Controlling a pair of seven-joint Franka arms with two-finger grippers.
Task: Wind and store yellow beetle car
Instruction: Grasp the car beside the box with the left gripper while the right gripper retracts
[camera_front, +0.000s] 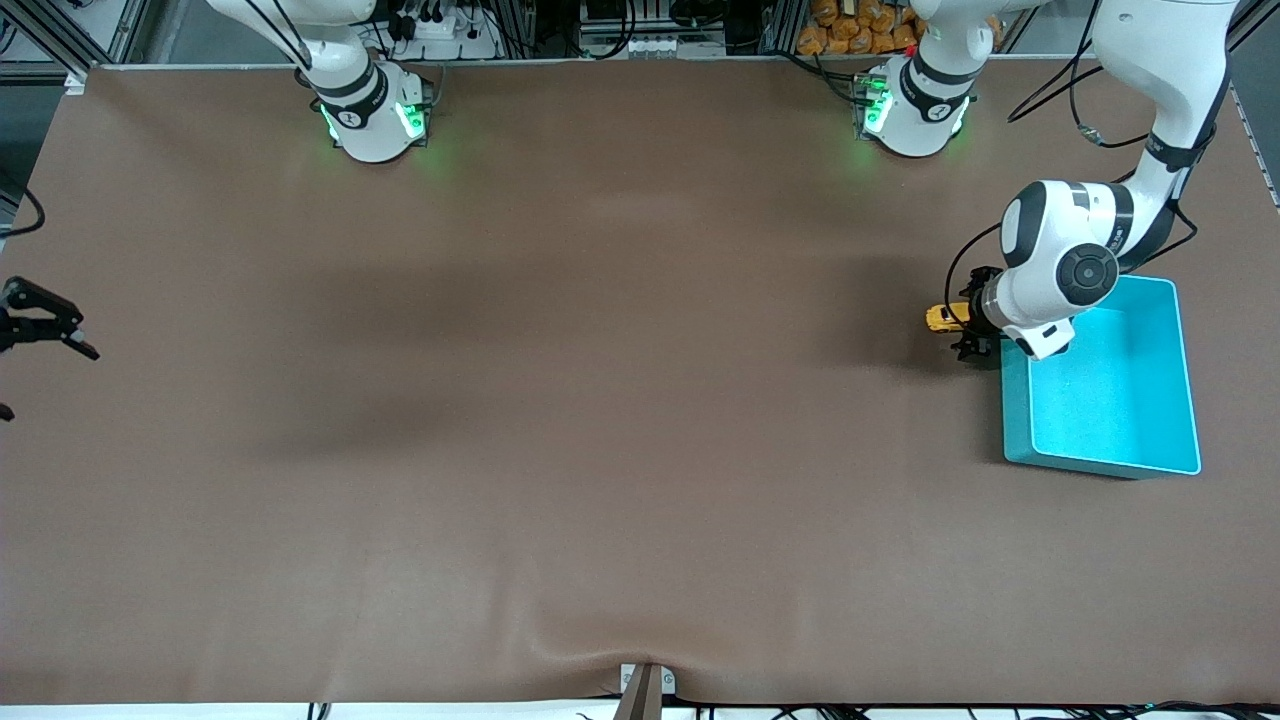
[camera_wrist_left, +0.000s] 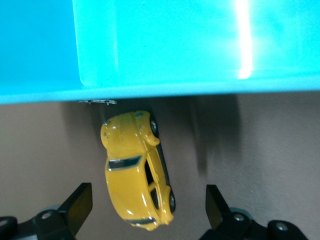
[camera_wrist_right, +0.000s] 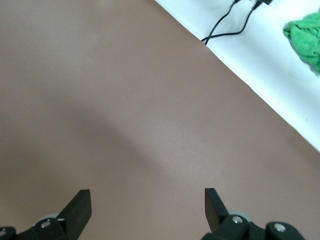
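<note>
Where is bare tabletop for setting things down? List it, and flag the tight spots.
Bare brown mat runs from the right end effector at its edge to the yellow beetle car. It is tight only there: the open left end effector straddles the car beside the turquoise bin, which holds nothing.

Bright, even light from overhead; soft broad shadows lie across the brown table (camera_front: 600, 450); a white streak of glare runs down the turquoise bin (camera_wrist_left: 200, 45); the toy car (camera_wrist_left: 136, 170) looks sharp.

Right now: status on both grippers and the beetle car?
Left gripper open, over yellow beetle car on table beside turquoise bin. Right gripper open, waiting at table edge. Nothing blocking.
</note>
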